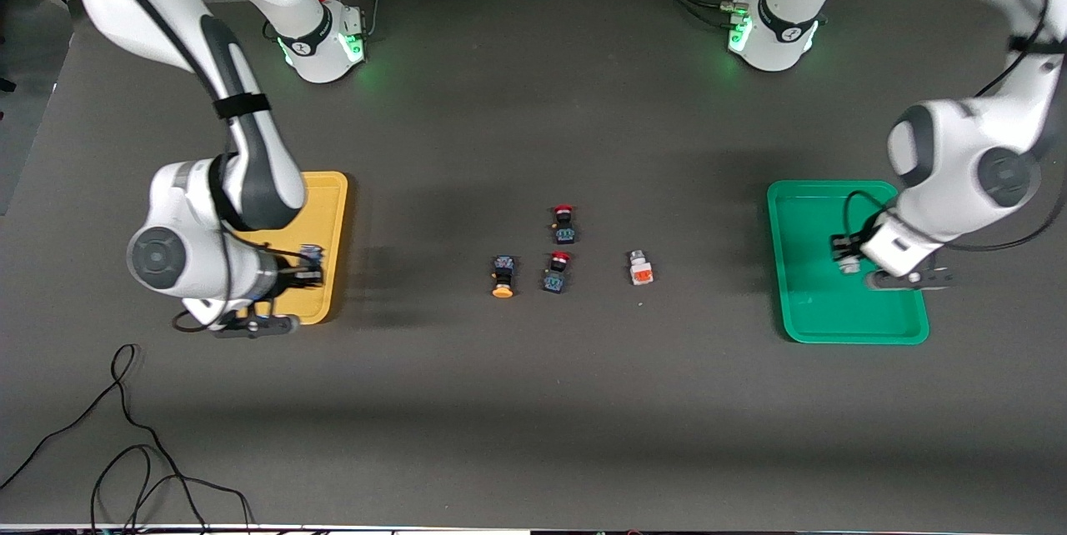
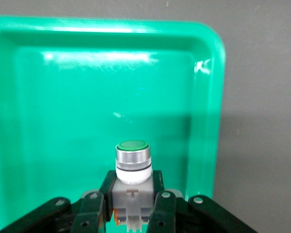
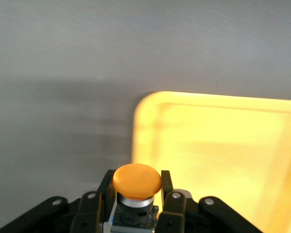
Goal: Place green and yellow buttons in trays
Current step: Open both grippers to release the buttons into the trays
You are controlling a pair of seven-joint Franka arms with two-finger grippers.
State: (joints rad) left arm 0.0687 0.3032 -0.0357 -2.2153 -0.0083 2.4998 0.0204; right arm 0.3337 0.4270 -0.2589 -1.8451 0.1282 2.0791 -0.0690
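2 buttons were in the air, none yet in a tray. The left tool [image 2: 131, 213] was clenched on the green button [image 2: 132, 162] over the green tray [image 1: 800, 327]; the right tool [image 3: 136, 208] gripped a yellow-capped button [image 3: 136, 182] over the yellow tray [image 1: 329, 210]. On the counter [image 1: 533, 418] lay another yellow button [image 1: 503, 277], with the orange-marked white button [image 1: 640, 268] at its 3 o'clock and 2 red-capped switches [image 1: 560, 247] between them.

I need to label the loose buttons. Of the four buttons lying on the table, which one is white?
The one nearest the green tray: the white button with an orange-red mark. The other three have dark bodies, two with red caps, one with a yellow-orange cap.
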